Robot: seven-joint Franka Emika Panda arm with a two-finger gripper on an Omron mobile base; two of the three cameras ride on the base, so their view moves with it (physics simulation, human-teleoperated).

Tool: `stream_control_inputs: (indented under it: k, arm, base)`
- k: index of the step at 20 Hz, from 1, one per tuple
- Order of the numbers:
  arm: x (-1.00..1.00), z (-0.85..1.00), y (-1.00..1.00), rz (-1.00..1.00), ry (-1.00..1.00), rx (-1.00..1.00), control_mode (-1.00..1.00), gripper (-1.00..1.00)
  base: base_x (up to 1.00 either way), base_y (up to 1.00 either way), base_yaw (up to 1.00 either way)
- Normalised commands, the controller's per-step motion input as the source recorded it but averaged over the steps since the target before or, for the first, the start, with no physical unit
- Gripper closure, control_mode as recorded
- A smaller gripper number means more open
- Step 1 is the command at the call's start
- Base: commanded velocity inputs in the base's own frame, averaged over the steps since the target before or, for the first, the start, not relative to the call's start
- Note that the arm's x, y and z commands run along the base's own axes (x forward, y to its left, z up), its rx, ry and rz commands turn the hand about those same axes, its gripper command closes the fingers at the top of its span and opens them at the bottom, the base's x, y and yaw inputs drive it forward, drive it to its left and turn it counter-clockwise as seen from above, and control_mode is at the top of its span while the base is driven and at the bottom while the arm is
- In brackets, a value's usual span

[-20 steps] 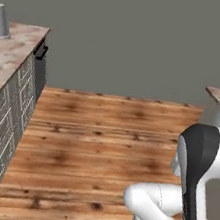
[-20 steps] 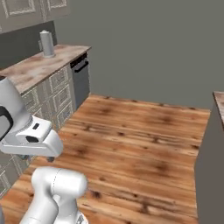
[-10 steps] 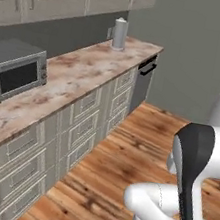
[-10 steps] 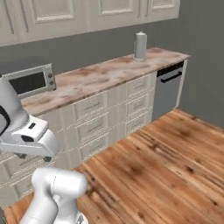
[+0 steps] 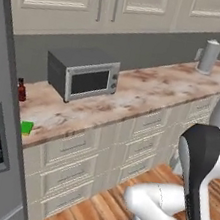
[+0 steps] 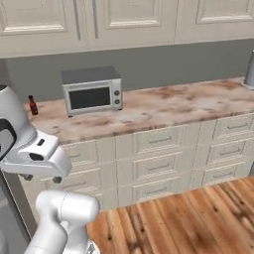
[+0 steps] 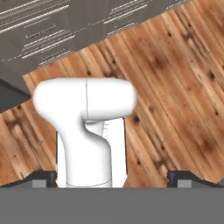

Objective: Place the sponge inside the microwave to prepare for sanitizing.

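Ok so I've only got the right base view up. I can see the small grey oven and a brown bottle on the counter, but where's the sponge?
Observer: The left base view has it. The sponge lies flat near the counter's front edge, in front of the brown bottle, partly cut off by the tall grey unit at the left.
Operator: And is the gripper open, or is it holding something?
Observer: Open. In the hand view the gripper has its fingertips wide apart with nothing between them, and it points down at the wooden floor, not at the counter.
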Motion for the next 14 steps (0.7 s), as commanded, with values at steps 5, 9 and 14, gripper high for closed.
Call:
stream_control_inputs:
  k: [5, 9, 14]
  arm:
    - [0.00, 0.00, 0.00, 0.00, 0.00, 0.00, 1.00, -1.00]
    - [0.00, 0.00, 0.00, 0.00, 0.00, 0.00, 1.00, -1.00]
    - [0.00, 0.00, 0.00, 0.00, 0.00, 0.00, 1.00, -1.00]
  base:
    - [0.50, -0.01, 0.50]
    - [0.52, -0.03, 0.52]
    - [0.53, -0.35, 0.30]
